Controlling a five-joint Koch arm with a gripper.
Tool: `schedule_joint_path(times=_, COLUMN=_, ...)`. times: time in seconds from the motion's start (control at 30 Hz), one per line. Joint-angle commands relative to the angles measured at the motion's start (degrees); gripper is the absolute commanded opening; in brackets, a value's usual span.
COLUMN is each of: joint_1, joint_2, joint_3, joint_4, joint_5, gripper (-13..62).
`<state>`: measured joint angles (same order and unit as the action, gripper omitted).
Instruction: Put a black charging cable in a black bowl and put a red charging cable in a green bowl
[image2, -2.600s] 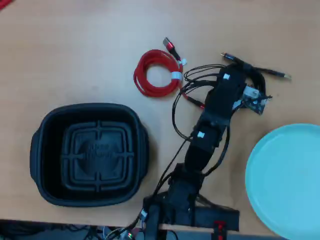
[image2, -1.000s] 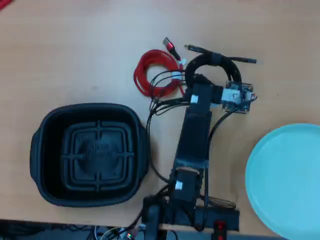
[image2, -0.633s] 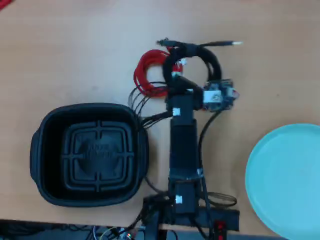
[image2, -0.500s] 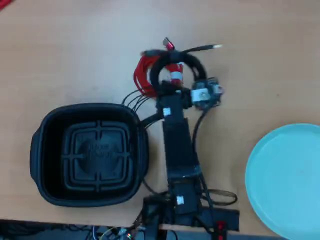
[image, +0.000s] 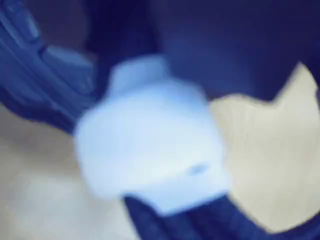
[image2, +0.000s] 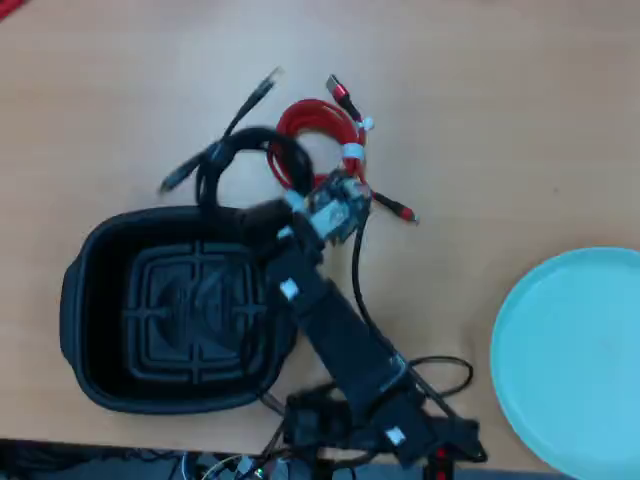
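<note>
Even, soft light falls from above on the desk (image2: 480, 90) in the overhead view, with faint shadows, no glare and slight softness throughout. The wrist view is heavily motion-blurred, blue-tinted and entirely out of focus.

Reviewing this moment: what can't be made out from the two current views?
- Wrist view: blurred throughout; only a pale blob and dark shapes over tan table show.
- Gripper, overhead view: its jaws are hidden under the arm and camera board, so their hold on the black charging cable is unclear.
- Green bowl: cut off by the right edge.
- Red charging cable: its lower part is covered by the arm.
</note>
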<state>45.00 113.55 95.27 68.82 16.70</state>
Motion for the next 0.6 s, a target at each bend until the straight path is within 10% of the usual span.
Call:
schedule_joint_path(times=0.0, joint_1=-5.45, joint_2=5.62, joint_3=-1.93, joint_4=-7.65, joint_5=-1.32, gripper=-6.8)
schedule_joint_path(times=0.57, joint_1=-29.71, joint_2=9.76, joint_3=6.59, joint_4=-8.17, joint_5=-0.09, gripper=-6.7)
